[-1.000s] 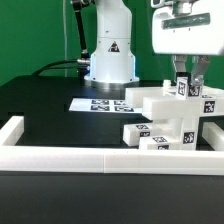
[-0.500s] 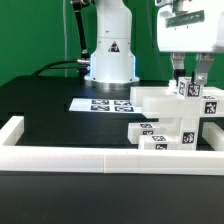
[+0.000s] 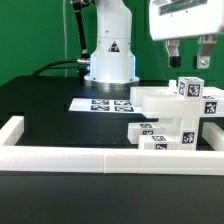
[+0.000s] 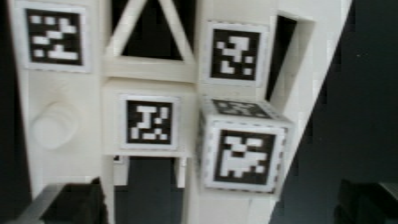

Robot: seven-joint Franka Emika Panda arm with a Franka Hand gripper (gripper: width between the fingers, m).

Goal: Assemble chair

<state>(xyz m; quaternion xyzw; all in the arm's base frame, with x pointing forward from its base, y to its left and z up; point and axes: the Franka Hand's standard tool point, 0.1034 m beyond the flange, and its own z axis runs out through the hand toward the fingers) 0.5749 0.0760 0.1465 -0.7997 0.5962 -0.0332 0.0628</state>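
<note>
The chair (image 3: 168, 118) is a cluster of white blocky pieces at the exterior view's right: a flat slab (image 3: 150, 97) on top, a tagged block on it and a tagged post under it, and tagged bars (image 3: 158, 134) lower in front. My gripper (image 3: 188, 52) hangs open a little above the block, touching nothing. In the wrist view the tagged white pieces (image 4: 178, 90) fill the picture, a tagged block (image 4: 246, 150) sits nearest, and my gripper (image 4: 217, 205) shows only its dark fingertips (image 4: 68, 203) at the two sides with nothing gripped between them.
The marker board (image 3: 100, 103) lies flat on the black table in front of the arm's white base (image 3: 108, 55). A long low white border rail (image 3: 90, 160) runs along the front and up both sides.
The gripper was shut on the tagged block at the chair's top a second ago. It has opened, let go and risen above the block, which stays in place.
</note>
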